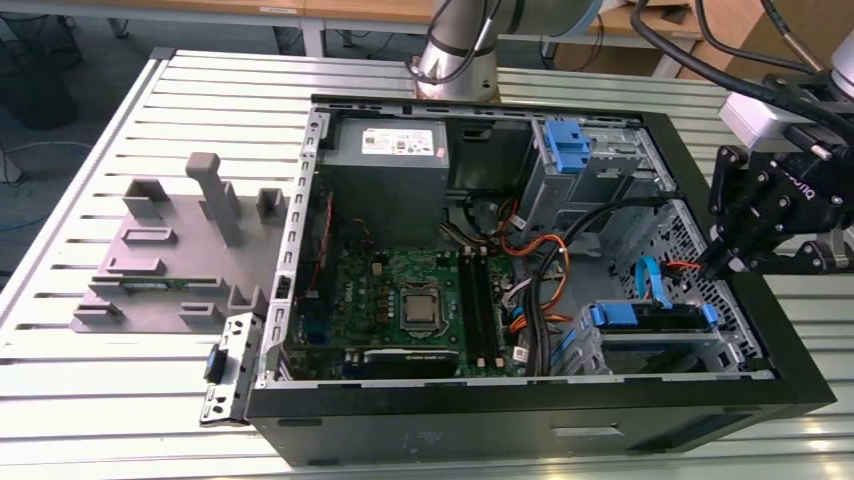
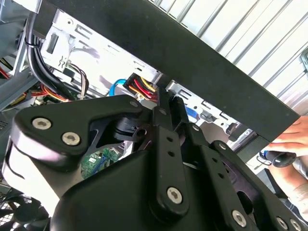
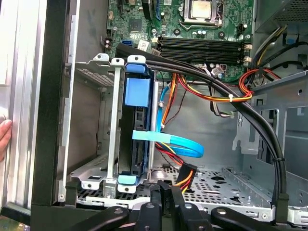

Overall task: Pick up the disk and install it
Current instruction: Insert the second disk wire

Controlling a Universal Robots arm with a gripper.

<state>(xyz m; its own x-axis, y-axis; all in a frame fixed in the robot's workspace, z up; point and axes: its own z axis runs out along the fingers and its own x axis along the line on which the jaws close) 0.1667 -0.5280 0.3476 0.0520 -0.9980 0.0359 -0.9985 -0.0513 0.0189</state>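
Observation:
The disk, dark and framed by its blue caddy, sits slotted in the metal drive cage at the near right corner of the open computer case. In the first wrist view the disk stands edge-on in the cage with a blue tab on top. My gripper hangs just above the case's right wall, beside the cage and apart from the disk. Its black fingers are shut with nothing between them, and in the second wrist view the gripper points down at the cage.
A blue data cable and red-yellow power wires lie beside the cage. A blue bracket sits at the case's far side by the power supply. A grey fixture stands at the exterior view's left. A person's hand rests outside the case wall.

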